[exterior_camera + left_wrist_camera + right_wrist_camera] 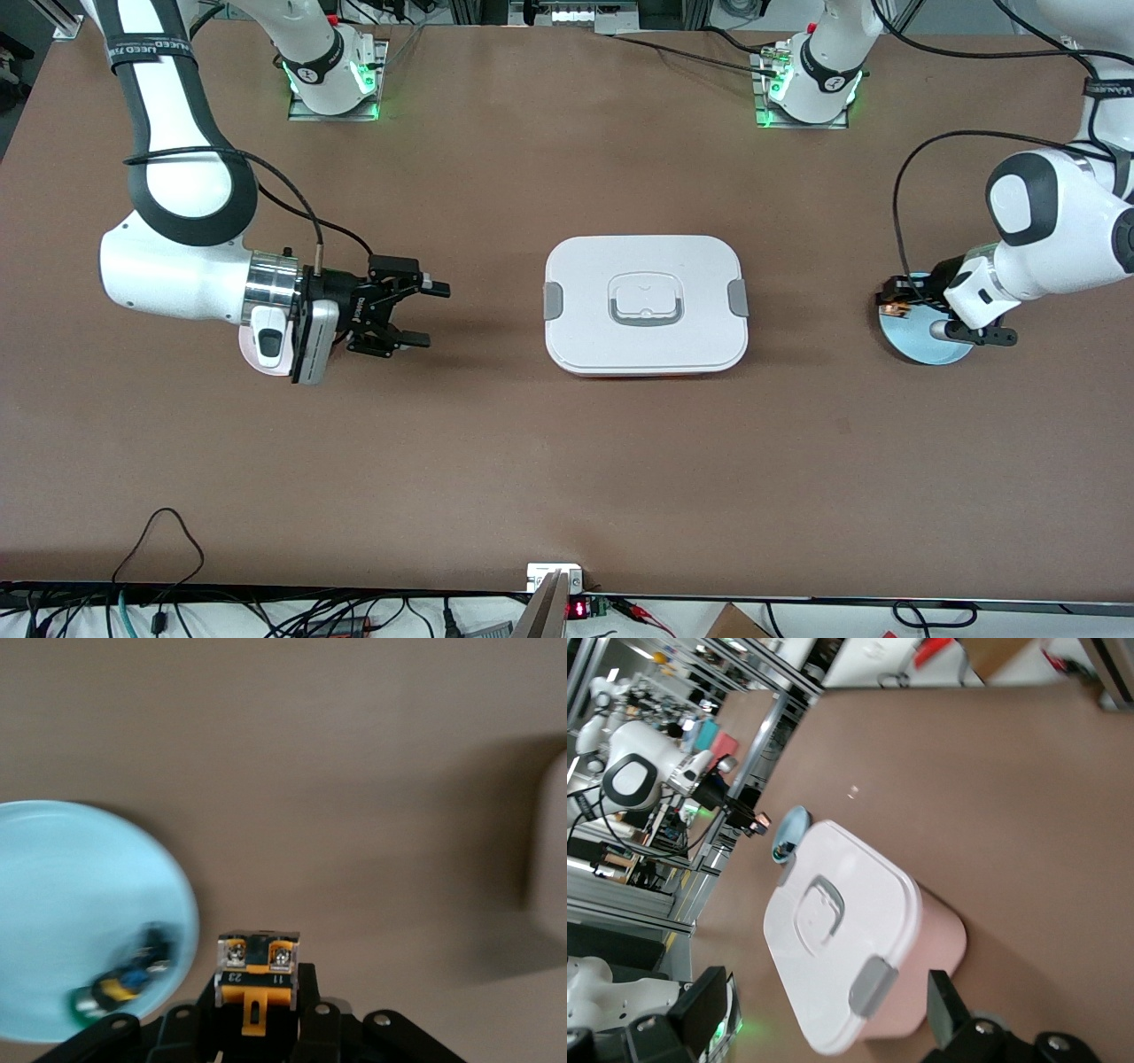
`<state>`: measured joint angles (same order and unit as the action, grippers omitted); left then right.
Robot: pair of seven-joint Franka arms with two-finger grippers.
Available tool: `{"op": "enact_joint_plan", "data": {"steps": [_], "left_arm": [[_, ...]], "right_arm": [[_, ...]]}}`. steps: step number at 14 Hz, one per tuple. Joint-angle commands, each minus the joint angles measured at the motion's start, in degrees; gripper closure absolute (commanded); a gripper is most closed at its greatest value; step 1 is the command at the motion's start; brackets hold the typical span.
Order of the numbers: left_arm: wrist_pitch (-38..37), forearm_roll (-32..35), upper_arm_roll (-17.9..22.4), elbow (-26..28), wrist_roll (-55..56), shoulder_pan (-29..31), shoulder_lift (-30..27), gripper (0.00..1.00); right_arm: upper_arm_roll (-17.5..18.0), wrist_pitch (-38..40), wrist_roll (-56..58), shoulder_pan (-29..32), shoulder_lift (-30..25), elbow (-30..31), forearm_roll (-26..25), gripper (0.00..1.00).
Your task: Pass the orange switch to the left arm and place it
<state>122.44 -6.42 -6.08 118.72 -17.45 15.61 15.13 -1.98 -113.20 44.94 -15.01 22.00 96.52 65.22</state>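
The orange switch (pixel 895 309) is held in my left gripper (pixel 889 298), over the edge of a blue plate (pixel 921 347) at the left arm's end of the table. In the left wrist view the switch (pixel 259 973) sits between the black fingers (pixel 310 992), showing its orange body and two screw terminals. The white box (pixel 645 303) with grey clips lies closed at the table's middle. My right gripper (pixel 427 313) is open and empty, above the table at the right arm's end, pointing toward the box (pixel 850 948).
A small black-blue-yellow component with a green cap (pixel 120 983) lies on the blue plate (pixel 71 895). A pink plate (pixel 251 354) shows under the right arm's wrist. The right wrist view shows the left gripper (pixel 749 819) farther off, past the box.
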Motion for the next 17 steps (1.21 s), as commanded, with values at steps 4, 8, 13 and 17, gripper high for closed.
{"op": "enact_joint_plan", "data": {"steps": [4,8,13,17], "left_arm": [[9.99,16.87,2.91,-4.90,2.95,4.95,11.31,1.00],[10.97,18.72,3.00,-4.38,3.13,6.45,12.64,1.00],[13.96,18.63,2.92,-3.76,4.61,6.63,13.26,1.00],[17.74,18.72,3.00,-3.68,5.15,6.46,14.49,0.96]], "right_arm": [[0.57,4.11,-32.15,1.56,-2.75,2.36,-16.66,0.00],[0.57,11.48,-42.12,2.35,-4.60,1.75,-39.40,0.00],[0.92,20.29,-42.22,2.18,-9.78,0.43,-68.53,0.00],[0.22,19.60,-42.39,9.19,-10.93,-3.79,-70.84,0.00]]}}
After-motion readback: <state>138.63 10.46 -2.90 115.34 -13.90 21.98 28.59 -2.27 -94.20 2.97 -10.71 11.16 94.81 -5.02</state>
